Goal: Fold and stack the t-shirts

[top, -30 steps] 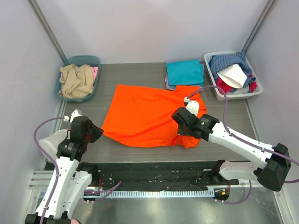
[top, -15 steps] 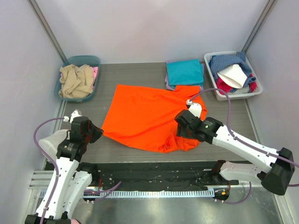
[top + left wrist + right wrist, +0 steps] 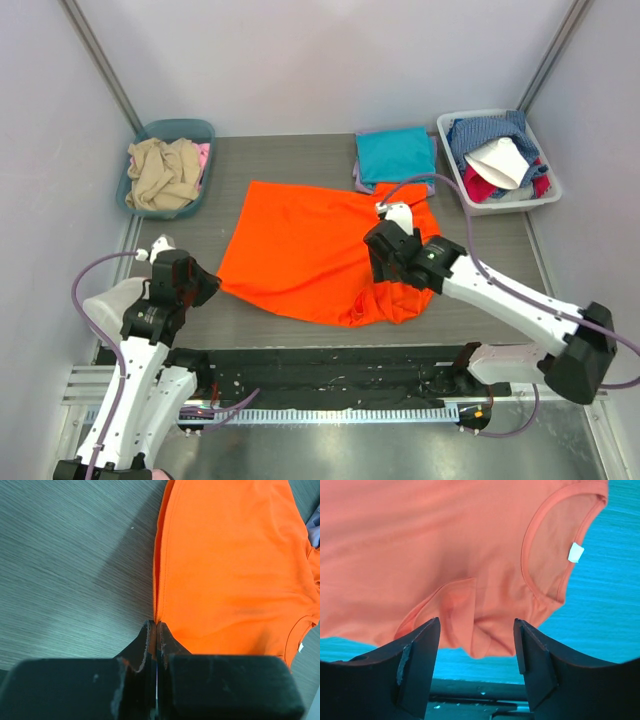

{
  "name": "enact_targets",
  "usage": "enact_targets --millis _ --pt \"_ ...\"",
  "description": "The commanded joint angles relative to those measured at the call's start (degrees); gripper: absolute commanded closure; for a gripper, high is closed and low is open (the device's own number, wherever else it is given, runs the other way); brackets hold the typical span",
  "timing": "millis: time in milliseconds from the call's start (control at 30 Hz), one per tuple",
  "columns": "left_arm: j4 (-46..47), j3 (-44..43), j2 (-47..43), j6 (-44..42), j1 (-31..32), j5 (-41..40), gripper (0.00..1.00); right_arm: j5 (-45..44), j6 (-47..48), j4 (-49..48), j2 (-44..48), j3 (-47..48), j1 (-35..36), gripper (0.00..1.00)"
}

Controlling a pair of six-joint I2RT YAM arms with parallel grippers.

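I see the orange t-shirt (image 3: pixel 300 250) spread mid-table (image 3: pixel 290 165), its near-right part bunched. The left gripper (image 3: pixel 153 630) is clenched at the shirt's near-left corner. The right gripper (image 3: pixel 476 625) hangs released over the bunched cloth.

Lab cell: plain panels (image 3: pixel 320 60), metal posts (image 3: pixel 100 62)

Left pincer (image 3: pixel 154 626) closed tight on a bent arm; right pincer (image 3: pixel 476 630) spread apart, arm outstretched.
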State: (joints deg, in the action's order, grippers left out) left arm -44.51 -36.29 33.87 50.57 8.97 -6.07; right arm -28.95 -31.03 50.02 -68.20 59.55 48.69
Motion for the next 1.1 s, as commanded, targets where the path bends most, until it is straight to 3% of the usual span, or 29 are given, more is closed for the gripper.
enact_targets --millis 0,233,533,1067 --pt "1.09 -2.03 0.23 -0.65 -0.18 -0.44 1.0 3.26 10.71 -5.8 -6.58 1.27 -4.02 0.35" --pt "1.01 -2.47 0.76 -1.17 -0.18 -0.61 1.0 22.34 13.27 -15.73 -9.93 -1.45 -20.54 0.37" --pt "1.53 -1.85 1.11 -1.0 -0.18 -0.53 1.0 38.24 15.73 -21.88 -13.27 -6.81 -24.78 0.39" --pt "1.01 -2.29 1.2 -1.35 -0.18 -0.26 1.0 42.66 14.86 -23.3 -17.93 -8.92 -26.19 0.39"
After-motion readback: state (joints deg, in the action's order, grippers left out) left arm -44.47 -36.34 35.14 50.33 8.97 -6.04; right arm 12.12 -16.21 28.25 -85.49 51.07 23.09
